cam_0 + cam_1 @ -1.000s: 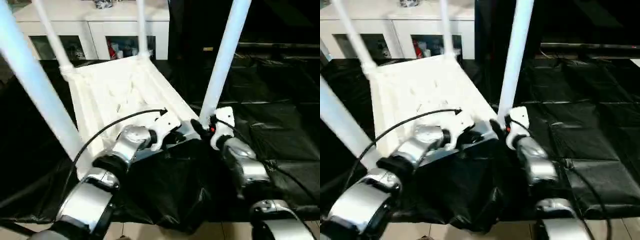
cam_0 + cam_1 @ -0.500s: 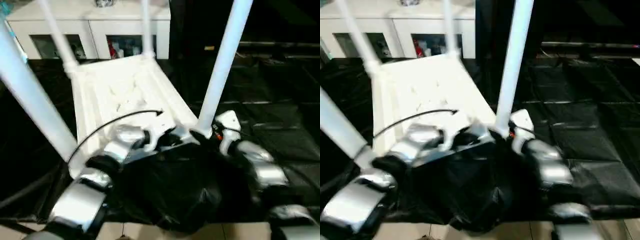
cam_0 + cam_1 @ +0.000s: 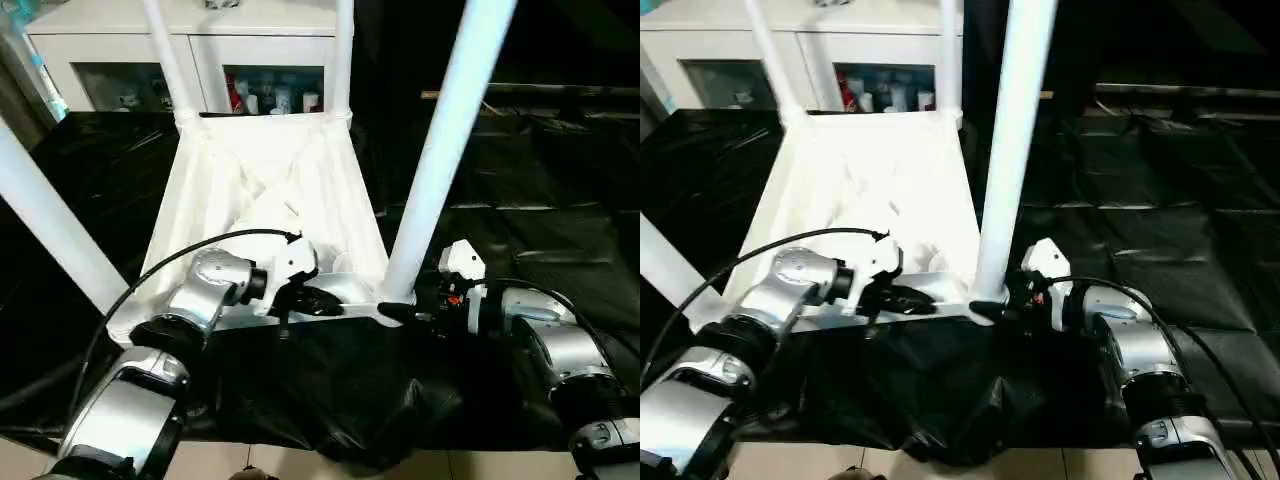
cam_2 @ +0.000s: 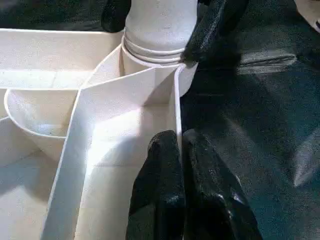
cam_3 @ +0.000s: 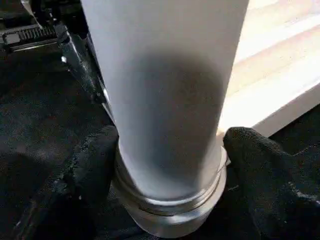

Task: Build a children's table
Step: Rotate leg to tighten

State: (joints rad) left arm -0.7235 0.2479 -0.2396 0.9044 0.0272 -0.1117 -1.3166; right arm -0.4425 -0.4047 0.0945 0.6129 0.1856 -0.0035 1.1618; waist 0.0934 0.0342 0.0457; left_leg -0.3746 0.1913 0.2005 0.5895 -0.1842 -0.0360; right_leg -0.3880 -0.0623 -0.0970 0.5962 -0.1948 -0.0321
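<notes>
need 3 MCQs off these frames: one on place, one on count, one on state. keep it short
1. Where is the right gripper?
A. On the cabinet
B. At the foot of the near right leg, by its corner socket
C. Flat on the black sheet, far from the table

2. How many legs stand up from the upturned tabletop?
A. Two
B. Three
C. Four

3. What is the left gripper doing?
A. Shut on the tabletop's thin rim
B. Wide open above the floor
C. Holding a loose leg

Answers:
1 B: the right wrist view has a black finger on each side of the leg's base.
2 C: the head views show two near legs and two far legs, all upright.
3 A: in the left wrist view its two fingers close on the rim wall from either side.
</notes>
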